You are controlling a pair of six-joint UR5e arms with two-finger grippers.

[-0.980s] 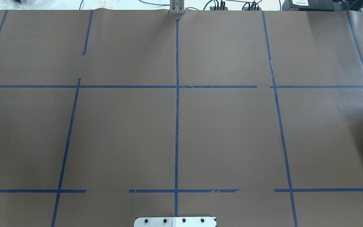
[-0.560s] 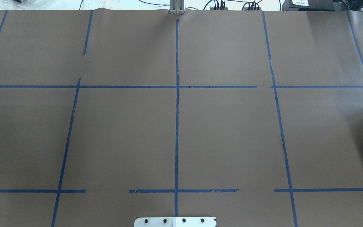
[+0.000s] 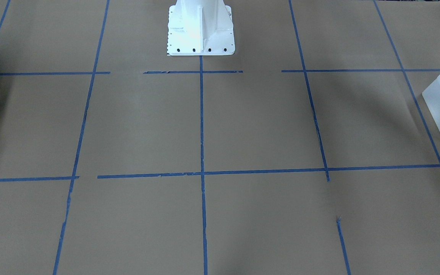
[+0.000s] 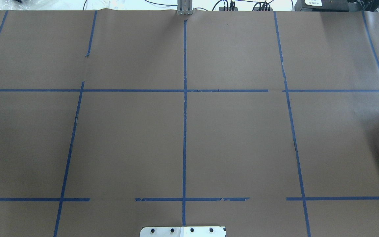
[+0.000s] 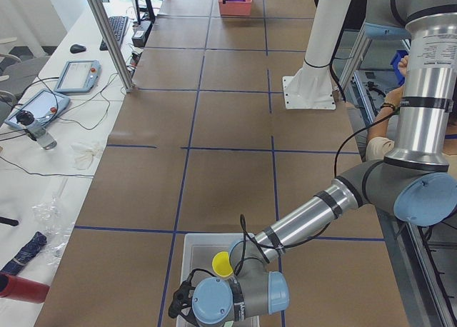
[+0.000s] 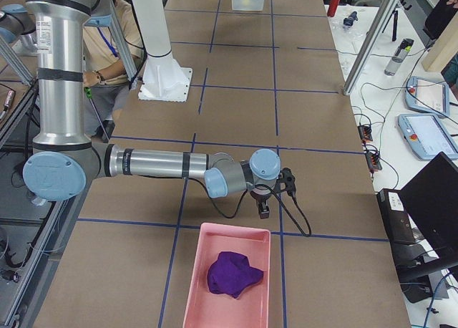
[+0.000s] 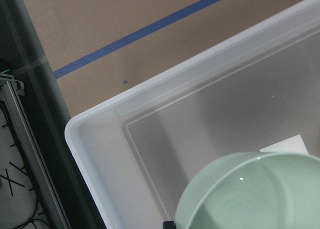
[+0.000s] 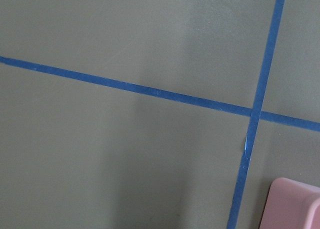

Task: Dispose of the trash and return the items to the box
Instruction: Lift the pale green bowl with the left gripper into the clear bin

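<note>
Our left gripper (image 5: pixel 183 302) hangs low over the translucent frosted-white rectangular plastic bin (image 5: pixel 187 250) at the table's left end. Its fingers show clearly nowhere, so we cannot tell whether they are apart or clamped. Its wrist camera looks down on the pale mint-green round bowl (image 7: pixel 250 194), inside the bin near a rounded corner; we cannot tell whether the bowl rests on the floor or hangs above it. The tapered yellow plastic cup (image 5: pixel 222 264) already sits in the bin.

If the bowl drops from height, we judge it could bounce, tip on edge or knock the cup. If the arm lifts with the fingers around the wall, it could drag the bowl out or shift the light bin.

Our right gripper (image 6: pixel 263 210), state unclear, hangs just beside the pink rectangular tray (image 6: pixel 197 285), well apart.
</note>
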